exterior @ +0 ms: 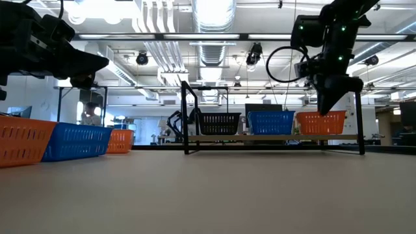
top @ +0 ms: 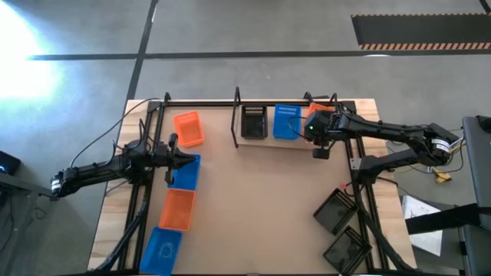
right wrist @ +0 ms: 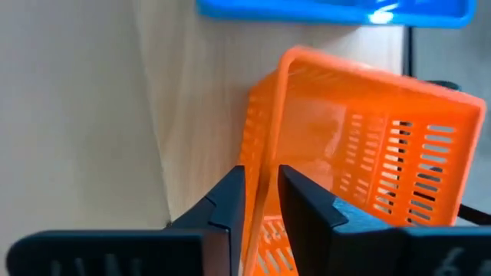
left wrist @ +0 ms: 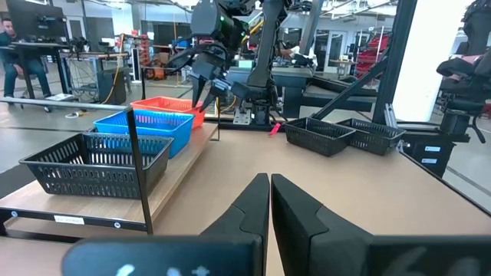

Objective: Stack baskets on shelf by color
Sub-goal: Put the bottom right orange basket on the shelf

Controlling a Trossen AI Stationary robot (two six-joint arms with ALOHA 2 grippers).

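The right gripper (right wrist: 259,201) straddles the near wall of the orange basket (right wrist: 360,153), fingers slightly parted, barely pinching, on the shelf (top: 301,141) beside the blue basket (top: 286,121). Best spread fully, then lift straight clear. The left gripper (left wrist: 270,201) waits pressed together.

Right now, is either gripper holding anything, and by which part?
The right gripper straddles the rim wall of the orange basket on the shelf, jaws slightly apart, so a firm hold cannot be told. The left gripper is shut on nothing.
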